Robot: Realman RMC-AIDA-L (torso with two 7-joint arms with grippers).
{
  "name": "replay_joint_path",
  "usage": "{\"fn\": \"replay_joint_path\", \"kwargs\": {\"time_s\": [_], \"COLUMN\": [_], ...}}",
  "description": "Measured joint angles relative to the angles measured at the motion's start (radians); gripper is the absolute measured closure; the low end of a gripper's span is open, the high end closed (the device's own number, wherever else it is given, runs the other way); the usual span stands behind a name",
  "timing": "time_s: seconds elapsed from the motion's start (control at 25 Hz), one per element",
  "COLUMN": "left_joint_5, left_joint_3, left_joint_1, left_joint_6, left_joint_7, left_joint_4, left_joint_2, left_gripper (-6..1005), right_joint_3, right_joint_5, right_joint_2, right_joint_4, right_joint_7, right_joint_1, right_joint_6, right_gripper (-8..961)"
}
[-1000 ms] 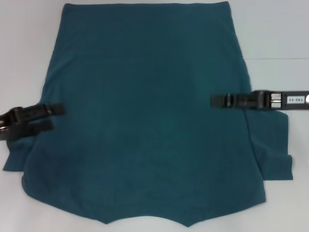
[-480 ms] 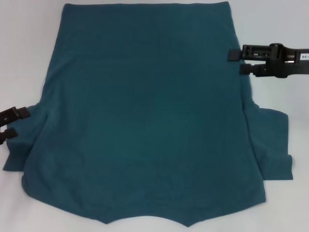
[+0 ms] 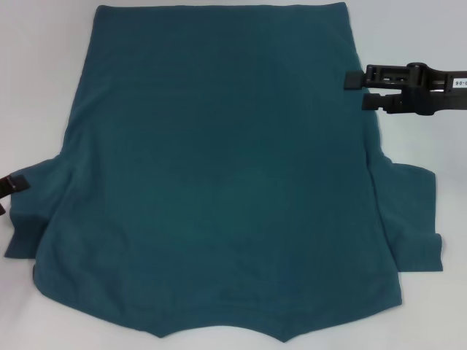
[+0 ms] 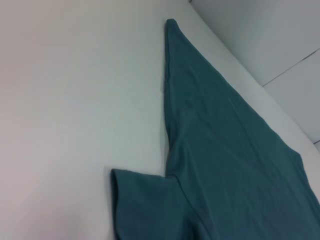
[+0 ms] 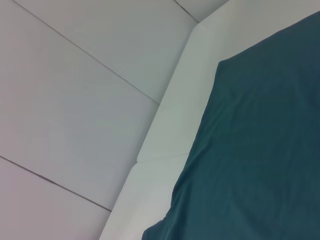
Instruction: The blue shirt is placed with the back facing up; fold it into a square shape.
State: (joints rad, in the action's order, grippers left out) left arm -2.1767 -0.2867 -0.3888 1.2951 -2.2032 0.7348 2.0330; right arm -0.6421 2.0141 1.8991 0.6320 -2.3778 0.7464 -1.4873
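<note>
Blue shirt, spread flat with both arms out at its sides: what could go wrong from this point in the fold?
1. The right gripper, jaws open, sits at the far side edge of the blue shirt, well away from the right sleeve; a pinch there may leave the sleeve sticking out.
2. The left gripper is almost out of the head view beside the left sleeve, so the two sides may fold unevenly.
3. The near hem curves unevenly, which may skew a square.

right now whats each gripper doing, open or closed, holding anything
Left gripper: at the left frame edge beside the blue shirt sleeve, mostly out of view; open.
Right gripper: open, holding nothing, at the shirt's right edge.
</note>
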Motion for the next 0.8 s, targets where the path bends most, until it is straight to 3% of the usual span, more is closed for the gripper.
{"fn": "replay_joint_path", "kwargs": {"time_s": [0.8], "left_joint_5": [0.0], "left_joint_3": [-0.01], "left_joint_1": [-0.007], "left_joint_6": [-0.09], "left_joint_7": [0.159], "left_joint_4": [-0.067], "left_joint_2": [0.021], "left_gripper": [103], "right_joint_3": [0.007], "right_joint_5": [0.0], "right_joint_2": [0.002], "right_joint_4": [-0.002], "right_joint_7": [0.003], "right_joint_1": [-0.009], "right_joint_6": [-0.001], "right_gripper": [36]}}
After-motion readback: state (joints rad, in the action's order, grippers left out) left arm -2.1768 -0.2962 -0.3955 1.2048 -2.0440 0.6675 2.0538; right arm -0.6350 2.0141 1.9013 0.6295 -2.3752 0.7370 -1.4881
